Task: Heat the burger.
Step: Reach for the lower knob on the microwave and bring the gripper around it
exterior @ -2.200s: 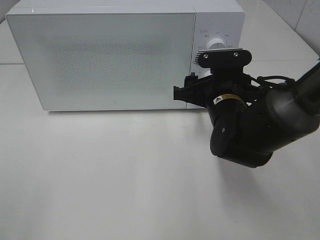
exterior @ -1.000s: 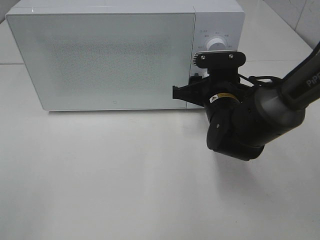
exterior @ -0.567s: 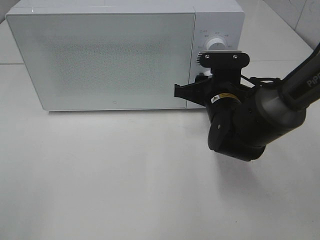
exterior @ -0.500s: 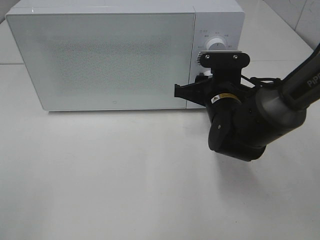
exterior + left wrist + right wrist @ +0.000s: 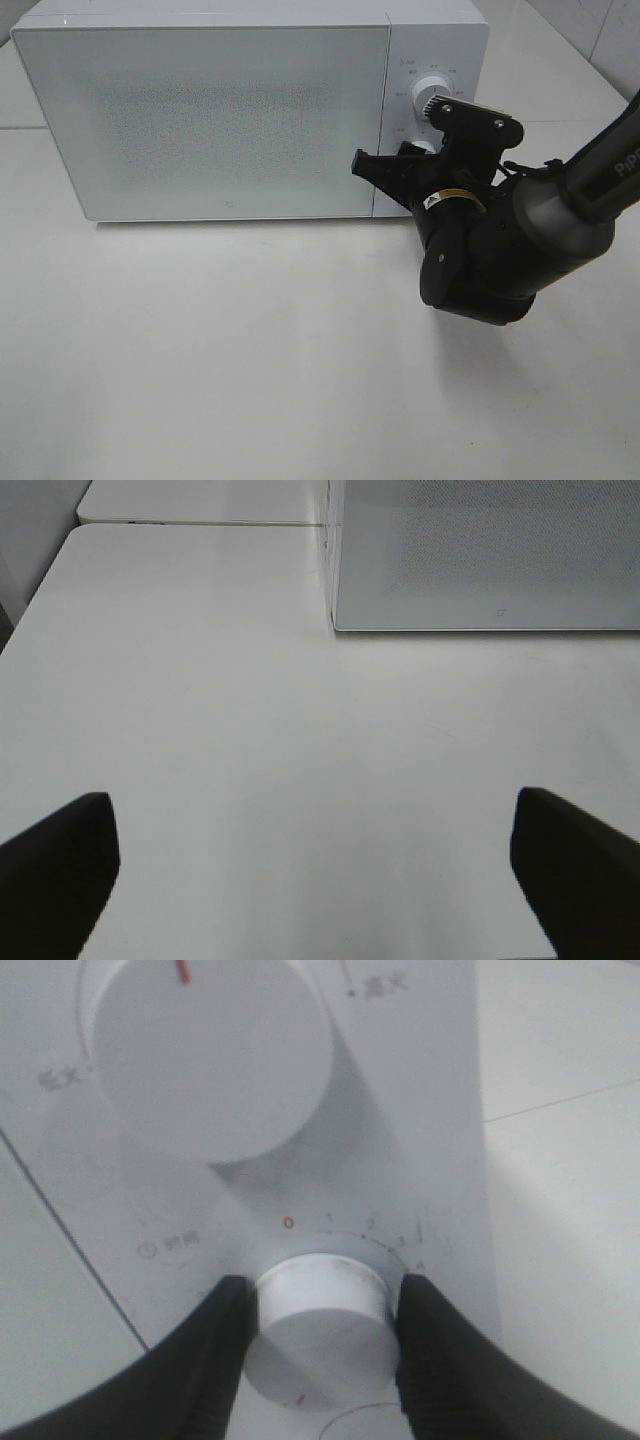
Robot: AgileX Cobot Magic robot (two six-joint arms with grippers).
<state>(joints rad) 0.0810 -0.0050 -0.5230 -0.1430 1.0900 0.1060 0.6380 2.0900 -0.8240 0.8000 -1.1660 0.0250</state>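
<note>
Clerk: Right gripper (image 5: pixel 322 1305), jaws?
Keeper: Clamping the timer knob (image 5: pixel 315 1350). Wrist is sitting rolled over from a moment ago, so the dial is winding.
Clerk: Left gripper (image 5: pixel 320 880)? Burger?
Keeper: Gaping wide, idling over the table (image 5: pixel 250 730). Burger isn't showing, presumably sitting inside the closed microwave (image 5: pixel 230 110), heating starting.

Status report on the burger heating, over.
Left gripper open above the table. Right gripper shut on lower timer knob. Microwave door closed, burger not in sight. No obstruction seen.

White table (image 5: pixel 250 380), white microwave (image 5: pixel 220 110) standing at its back edge
</note>
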